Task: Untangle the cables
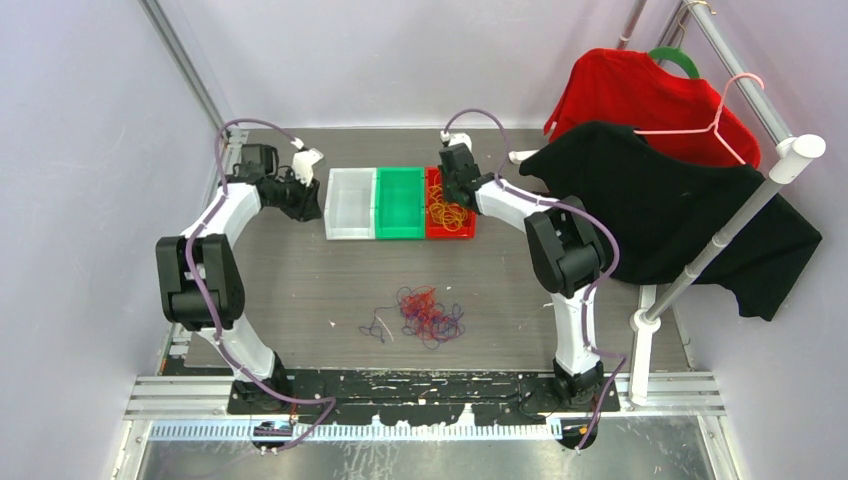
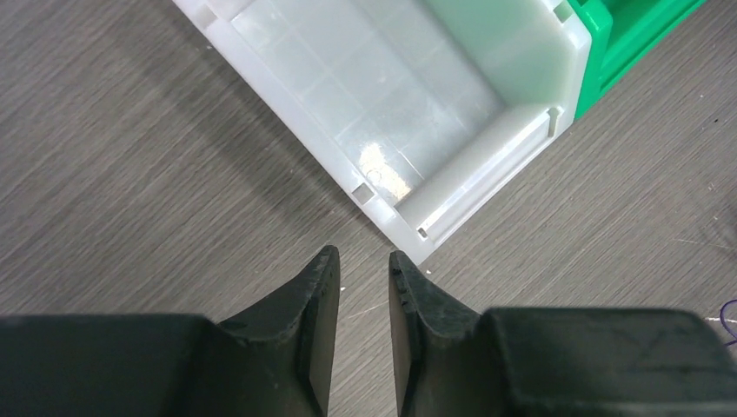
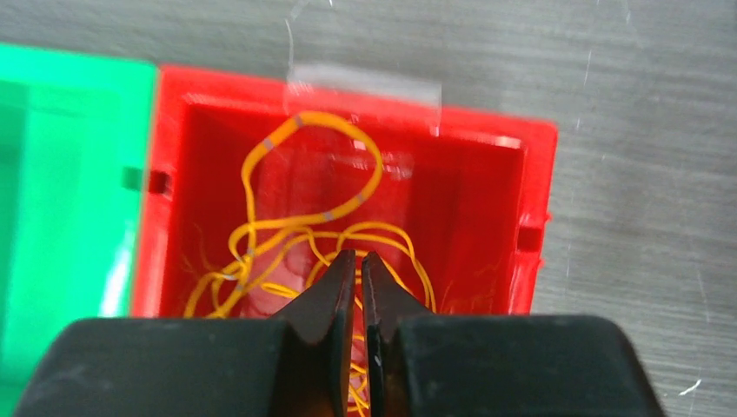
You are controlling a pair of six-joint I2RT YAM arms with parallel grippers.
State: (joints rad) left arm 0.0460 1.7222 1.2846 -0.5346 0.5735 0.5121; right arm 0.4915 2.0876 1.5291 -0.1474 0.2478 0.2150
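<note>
A tangle of red and dark purple-blue cables (image 1: 425,315) lies on the table in front of the arms. Orange-yellow cables (image 1: 447,213) lie looped inside the red bin (image 1: 452,236); they also show in the right wrist view (image 3: 326,119). My right gripper (image 1: 455,185) hangs over the red bin (image 3: 348,87). Its jaws (image 3: 358,256) stand almost together just above the orange strands, and I see no strand clearly pinched. My left gripper (image 1: 305,195) is beside the white bin (image 1: 350,232). It is slightly open and empty (image 2: 363,256) at that bin's corner (image 2: 487,165).
A green bin (image 1: 400,232) stands between the white and red bins. A clothes rack (image 1: 720,240) with a black shirt (image 1: 660,200) and a red shirt (image 1: 630,95) stands at the right, close to the right arm. Clear tape (image 3: 365,82) is on the red bin's far rim.
</note>
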